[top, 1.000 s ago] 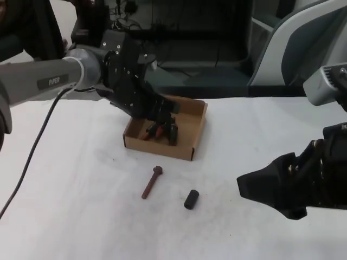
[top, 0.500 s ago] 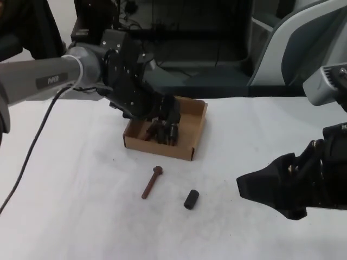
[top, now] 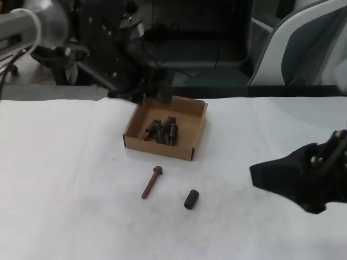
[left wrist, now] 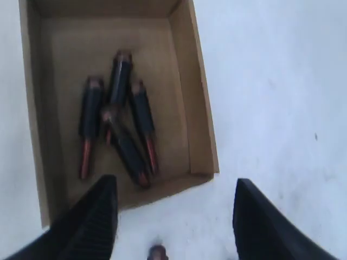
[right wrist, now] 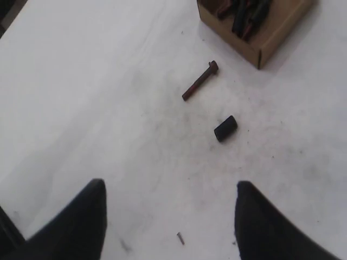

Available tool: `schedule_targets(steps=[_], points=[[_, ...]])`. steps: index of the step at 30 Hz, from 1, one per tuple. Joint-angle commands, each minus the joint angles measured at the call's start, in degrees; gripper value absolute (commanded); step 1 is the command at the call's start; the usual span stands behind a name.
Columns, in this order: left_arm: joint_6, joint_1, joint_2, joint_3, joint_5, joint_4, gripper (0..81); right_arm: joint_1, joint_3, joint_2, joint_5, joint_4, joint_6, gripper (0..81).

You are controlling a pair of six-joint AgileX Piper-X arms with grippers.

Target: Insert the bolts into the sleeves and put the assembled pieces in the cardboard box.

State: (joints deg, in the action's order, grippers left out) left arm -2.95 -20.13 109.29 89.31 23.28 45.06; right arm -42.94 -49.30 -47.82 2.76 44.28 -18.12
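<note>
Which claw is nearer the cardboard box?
Left. The left claw hangs just above the cardboard box; the right claw is far off, past the loose sleeve.

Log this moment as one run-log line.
brown cardboard box: four assembled bolt-sleeve pieces inside | left gripper: open, near box | loose: reddish-brown metal bolt, black cylindrical sleeve, apart on white cloth | right gripper: open, empty

The cardboard box (left wrist: 196,108) just beyond the left arm's jaws is plain tan-brown. The assembled pieces (left wrist: 120,76) inside it are black with reddish-brown ends. Well ahead of the right arm's jaws, the loose bolt (right wrist: 199,80) is rusty red-brown and the loose sleeve (right wrist: 225,128) is black. The tabletop (right wrist: 81,81) is white with faint grey smudges. Both pairs of jaws are black.
</note>
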Motion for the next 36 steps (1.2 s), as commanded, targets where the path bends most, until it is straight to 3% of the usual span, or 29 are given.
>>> schedule_targets(steps=[1,10,16,25,31,36], points=[[0.46,0.04,-6.02,-7.40,-0.09,-0.20,61.7,0.24,-0.66,1.83,-0.79,-0.05,0.09,68.0],[0.46,0.04,-28.82,-30.88,0.31,-6.80,61.7,0.24,0.25,5.33,-1.54,1.76,0.92,68.0],[0.46,0.04,-43.71,-40.35,0.31,-6.82,61.7,0.24,3.93,7.71,-1.54,1.16,2.20,68.0],[0.46,0.04,-60.68,-46.68,0.31,-6.82,61.7,0.24,9.13,9.28,-1.14,-4.23,2.20,68.0],[0.46,0.04,-64.29,-47.77,0.31,-6.76,61.7,0.24,9.49,9.14,-0.72,-8.22,1.47,68.0],[0.46,0.04,-64.28,-47.77,0.31,-6.73,61.7,0.24,9.49,7.81,-1.56,-8.05,-6.53,68.0]])
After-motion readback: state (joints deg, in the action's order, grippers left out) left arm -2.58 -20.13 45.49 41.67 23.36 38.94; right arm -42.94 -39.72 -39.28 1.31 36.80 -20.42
